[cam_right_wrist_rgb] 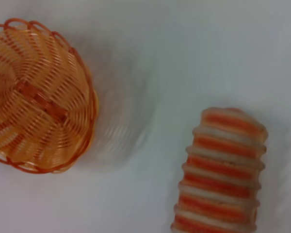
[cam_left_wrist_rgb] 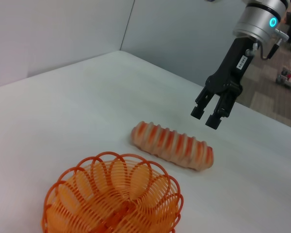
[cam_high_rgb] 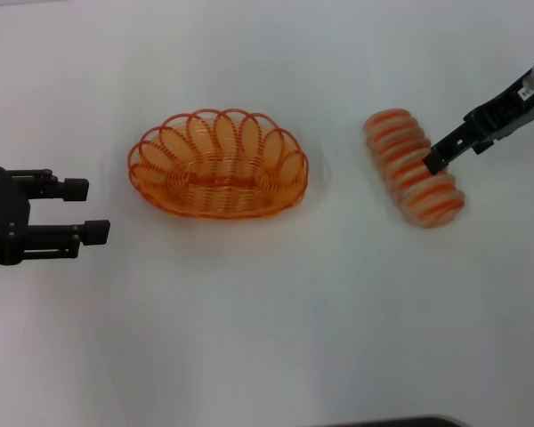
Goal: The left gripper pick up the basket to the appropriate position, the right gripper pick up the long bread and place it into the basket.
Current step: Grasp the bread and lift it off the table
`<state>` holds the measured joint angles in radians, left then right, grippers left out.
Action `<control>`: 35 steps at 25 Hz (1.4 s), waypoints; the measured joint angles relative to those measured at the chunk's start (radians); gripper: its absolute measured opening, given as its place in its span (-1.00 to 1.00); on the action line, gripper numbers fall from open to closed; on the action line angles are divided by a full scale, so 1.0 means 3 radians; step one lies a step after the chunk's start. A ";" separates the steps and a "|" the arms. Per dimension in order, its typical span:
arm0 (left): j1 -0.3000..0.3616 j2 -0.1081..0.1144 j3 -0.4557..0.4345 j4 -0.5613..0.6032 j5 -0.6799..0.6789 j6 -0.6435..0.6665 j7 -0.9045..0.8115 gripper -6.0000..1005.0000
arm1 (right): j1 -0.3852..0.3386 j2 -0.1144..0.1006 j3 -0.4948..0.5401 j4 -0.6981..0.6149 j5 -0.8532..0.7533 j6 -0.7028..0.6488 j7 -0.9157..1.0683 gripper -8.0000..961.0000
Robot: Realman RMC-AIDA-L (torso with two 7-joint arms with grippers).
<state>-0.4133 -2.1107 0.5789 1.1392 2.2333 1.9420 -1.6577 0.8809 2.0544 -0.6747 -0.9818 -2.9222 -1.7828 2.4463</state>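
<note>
Nearest the robot, to the left of the basket [cam_high_rgb: 218, 165] and clear of it, the left gripper [cam_high_rgb: 87, 210] hangs low over the white table [cam_high_rgb: 267, 338] with its two fingers spread apart and nothing between them. The basket stands upright on the table with nothing inside it. To the basket's right, well apart from it, the long bread [cam_high_rgb: 414, 167] lies flat on the table. Farther from the basket than the bread, the right gripper [cam_left_wrist_rgb: 209, 115] hovers just above the loaf's far side, fingers parted, gripping nothing.
</note>
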 joint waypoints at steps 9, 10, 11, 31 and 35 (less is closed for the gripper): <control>0.0002 0.0000 0.0003 -0.0008 -0.0002 -0.0025 0.0040 0.40 | 0.0028 0.0051 -0.0348 0.0032 -0.0023 0.0240 0.0311 0.97; 0.0007 0.0000 0.0003 -0.0013 -0.0003 -0.0031 0.0055 0.40 | 0.0031 0.0062 -0.0437 0.0048 -0.0024 0.0284 0.0368 0.97; 0.0007 0.0000 0.0003 -0.0013 -0.0003 -0.0031 0.0055 0.40 | 0.0031 0.0062 -0.0437 0.0048 -0.0024 0.0284 0.0368 0.97; 0.0028 -0.0005 0.0003 -0.0015 0.0008 -0.0074 0.0116 0.40 | 0.0147 0.0109 -0.0978 0.0480 0.0001 0.0825 0.0675 0.92; 0.0028 -0.0005 0.0003 -0.0015 0.0005 -0.0074 0.0116 0.40 | 0.0213 0.0122 -0.0980 0.0593 0.0005 0.0896 0.0676 0.90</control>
<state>-0.4049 -2.1122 0.5798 1.1347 2.2347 1.9199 -1.6229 0.9449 2.0910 -0.9688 -0.8038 -2.9207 -1.5141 2.6491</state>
